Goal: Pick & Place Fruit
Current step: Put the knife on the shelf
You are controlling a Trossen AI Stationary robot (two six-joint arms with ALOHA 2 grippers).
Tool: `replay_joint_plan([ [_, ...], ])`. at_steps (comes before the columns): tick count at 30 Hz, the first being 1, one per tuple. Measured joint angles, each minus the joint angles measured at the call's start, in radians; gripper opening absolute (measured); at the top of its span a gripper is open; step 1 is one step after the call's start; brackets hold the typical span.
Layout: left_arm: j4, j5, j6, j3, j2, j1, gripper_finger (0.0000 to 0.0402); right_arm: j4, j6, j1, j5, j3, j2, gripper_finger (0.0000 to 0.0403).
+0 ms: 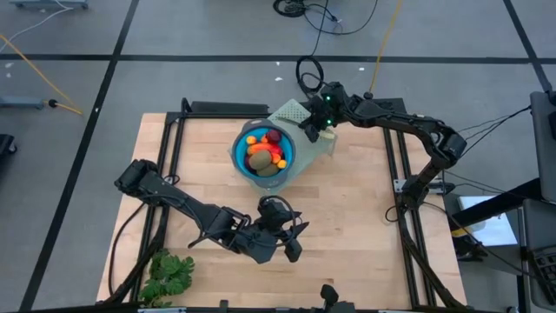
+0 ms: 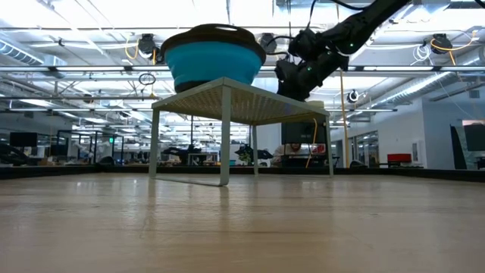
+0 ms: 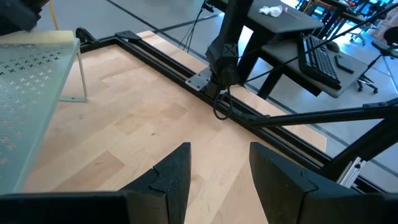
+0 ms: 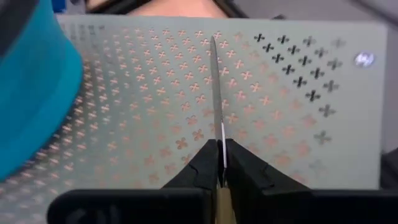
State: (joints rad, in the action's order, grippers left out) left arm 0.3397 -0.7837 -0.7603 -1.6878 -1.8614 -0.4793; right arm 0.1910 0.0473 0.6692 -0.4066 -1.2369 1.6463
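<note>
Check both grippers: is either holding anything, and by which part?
The right gripper is shut on a knife, pinching it where the blade meets the handle, above the perforated stand. The left gripper is open and holds nothing.

High overhead, low table-level; both share blue bowl [image 1: 263, 158].

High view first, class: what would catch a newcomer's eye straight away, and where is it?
The blue bowl heaped with bright toy fruit stands out, sitting on a pale perforated stand at the table's far middle. The right gripper is beside it, over the stand, shut on a knife. The left gripper is open over bare wood at the near side, with a leafy green bunch at the near left corner.
</note>
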Motion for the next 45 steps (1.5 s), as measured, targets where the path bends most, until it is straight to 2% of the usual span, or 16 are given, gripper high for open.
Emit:
replay_joint_plan([
  [3, 0.000, 0.000, -0.001, 0.000, 0.000, 0.000, 0.0161, 0.006, 0.079, 0.013, -0.058, 0.000, 0.000, 0.0013],
  [10, -0.006, 0.002, 0.006, 0.000, 0.000, 0.000, 0.0161, 0.012, 0.280, 0.025, -0.119, 0.000, 0.000, 0.0017],
  [18, -0.059, 0.035, 0.072, 0.000, 0.000, 0.000, 0.0161, 0.001, 0.388, 0.023, -0.091, 0.000, 0.002, 0.0019],
  [26, -0.061, 0.060, 0.080, 0.000, 0.000, 0.000, 0.0161, 0.003, 0.411, 0.022, -0.062, 0.000, 0.002, 0.0041],
  [39, -0.060, 0.112, 0.098, 0.000, 0.000, 0.000, 0.0161, 0.007, 0.410, 0.003, -0.012, 0.000, 0.000, 0.0101],
  [45, -0.060, 0.113, 0.104, 0.000, 0.000, -0.006, 0.0161, 0.010, 0.382, 0.011, 0.012, 0.000, -0.004, 0.0109],
])
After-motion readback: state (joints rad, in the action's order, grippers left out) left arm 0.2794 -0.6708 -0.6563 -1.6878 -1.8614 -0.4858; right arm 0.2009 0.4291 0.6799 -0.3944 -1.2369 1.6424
